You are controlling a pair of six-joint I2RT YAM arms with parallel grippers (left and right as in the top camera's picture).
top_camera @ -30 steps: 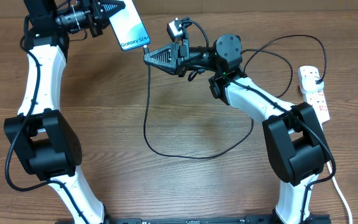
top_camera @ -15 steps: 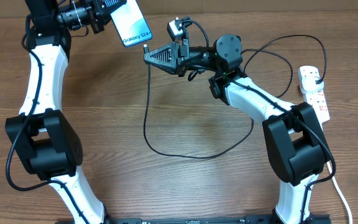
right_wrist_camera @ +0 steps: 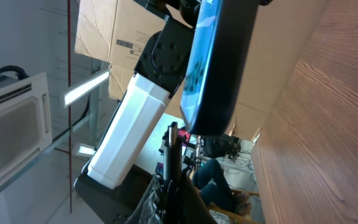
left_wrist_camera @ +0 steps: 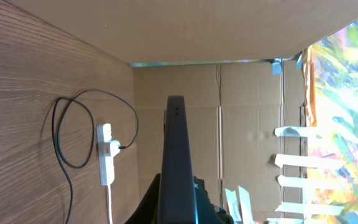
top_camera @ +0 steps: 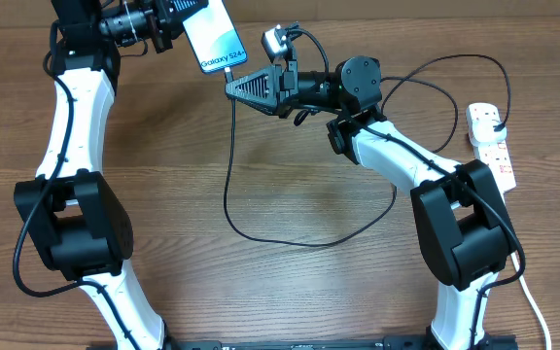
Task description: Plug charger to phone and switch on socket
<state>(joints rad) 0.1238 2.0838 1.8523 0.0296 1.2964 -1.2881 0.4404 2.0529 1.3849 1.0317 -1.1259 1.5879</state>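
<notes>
The charger (top_camera: 229, 156) is a thin black cable. Its small plug tip (right_wrist_camera: 173, 138) is pinched in the right tool (top_camera: 233, 89), whose jaws are closed tight on it so the tip stands out stiff past the fingertips and can be aimed like a pin. Below the tool the cable drops to the tabletop (top_camera: 183, 146), lies in a wide slack loop and runs back to the socket (top_camera: 494, 146), the white power strip at the far right. Its white plug (top_camera: 495, 119) already sits in an outlet there. That slack looks useful, since the tip can be moved without the cable pulling against it.

The phone (top_camera: 214, 34) is held up off the tabletop at the far left by the left tool (top_camera: 178, 10), which is clamped shut on its upper end. The screen faces upward and the bottom edge, where the port should be, is turned toward the right tool. Holding it in the air leaves that edge free on all sides.

The step in hand appears to be the insertion itself. In the right wrist view the tip points at the phone's bottom edge but seems a little to one side of its middle, and I cannot tell whether it touches. A small sideways correction and then a straight push along the tip seems called for. A skewed push could bend the tip or twist the phone in its grip.

The socket's red-marked switches (top_camera: 501, 160) lie well away from both tools, so switching on probably comes afterwards.
</notes>
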